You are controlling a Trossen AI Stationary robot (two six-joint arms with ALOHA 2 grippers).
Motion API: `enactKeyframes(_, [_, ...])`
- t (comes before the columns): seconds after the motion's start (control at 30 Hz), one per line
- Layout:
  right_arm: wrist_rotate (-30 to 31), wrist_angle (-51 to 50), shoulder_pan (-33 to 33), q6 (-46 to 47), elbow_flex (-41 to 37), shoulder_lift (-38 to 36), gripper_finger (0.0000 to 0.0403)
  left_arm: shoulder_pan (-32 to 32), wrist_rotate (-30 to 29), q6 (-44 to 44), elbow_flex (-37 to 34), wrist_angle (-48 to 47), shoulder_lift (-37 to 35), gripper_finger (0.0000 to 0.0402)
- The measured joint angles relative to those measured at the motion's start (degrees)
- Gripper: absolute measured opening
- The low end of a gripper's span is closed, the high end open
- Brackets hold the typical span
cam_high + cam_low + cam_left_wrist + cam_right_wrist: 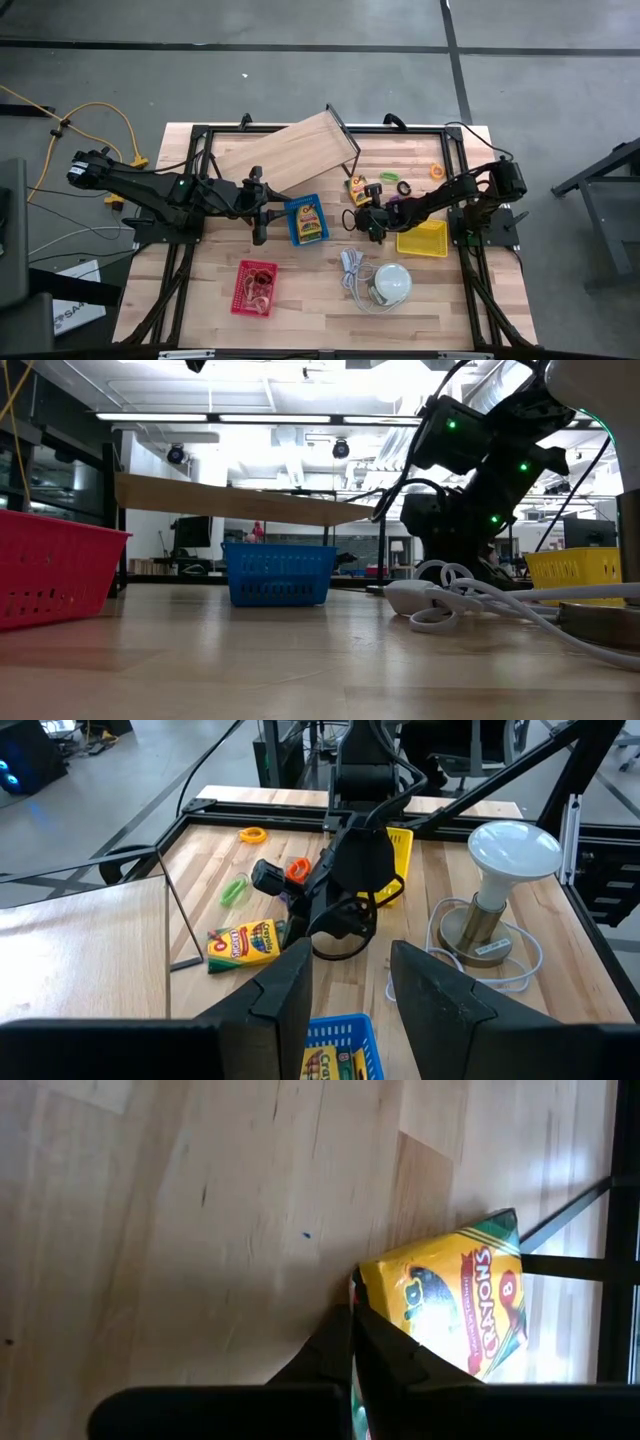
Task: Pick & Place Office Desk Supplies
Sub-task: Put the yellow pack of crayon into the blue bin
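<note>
your right gripper (pixel 352 1342) sits pinched nearly closed at the corner of the crayon box (pixel 450 1295), which lies flat on the table just left of the yellow bin (pixel 423 240); the left gripper (pixel 350 990) waits open, farther off.

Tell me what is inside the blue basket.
The blue basket holds a yellow crayon box lying flat. Anything beneath that box is covered. The left pincer hovers beside the basket, open.

Bright overhead light, blown-out low-view ceiling glare.
</note>
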Motion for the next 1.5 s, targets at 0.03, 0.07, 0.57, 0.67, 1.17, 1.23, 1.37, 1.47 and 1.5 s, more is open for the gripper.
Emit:
enactKeyframes(0.03, [0.0,-0.1,0.0,0.0,0.0,0.0,0.0002,0.0,0.0,0.0,0.0,0.0,0.0,0.0131])
enactKeyframes(0.07, [0.1,-0.1,0.0,0.0,0.0,0.0,0.0002,0.0,0.0,0.0,0.0,0.0,0.0,0.0131])
enactKeyframes(0.57, [0.3,0.4,-0.5,-0.2,0.0,0.4,0.0002,0.0,0.0,0.0,0.0,0.0,0.0,0.0131])
enactKeyframes(0.67, [0.3,0.6,-0.5,-0.5,0.0,0.4,0.0002,0.0,0.0,0.0,0.0,0.0,0.0,0.0131])
enactKeyframes(1.17, [0.4,0.8,-0.5,-1.8,0.0,0.4,0.0003,0.0,0.0,0.0,0.0,0.0,0.0,0.0131])
enactKeyframes(1.23, [0.4,0.8,-0.4,-2.0,0.0,0.4,0.0003,0.0,0.0,0.0,0.0,0.0,0.0,0.0131])
enactKeyframes(1.37, [0.5,0.8,-0.4,-3.1,0.0,0.4,0.0003,0.0,0.0,0.0,0.0,0.0,0.0,0.0131])
enactKeyframes(1.47, [0.6,0.5,-0.4,-3.3,0.4,0.3,0.0003,0.0,0.0,0.0,0.0,0.0,0.0,0.0131])
enactKeyframes(1.5, [0.4,0.4,-0.4,-3.3,0.7,0.3,0.0003,0.0,0.0,0.0,0.0,0.0,0.0,0.0131])
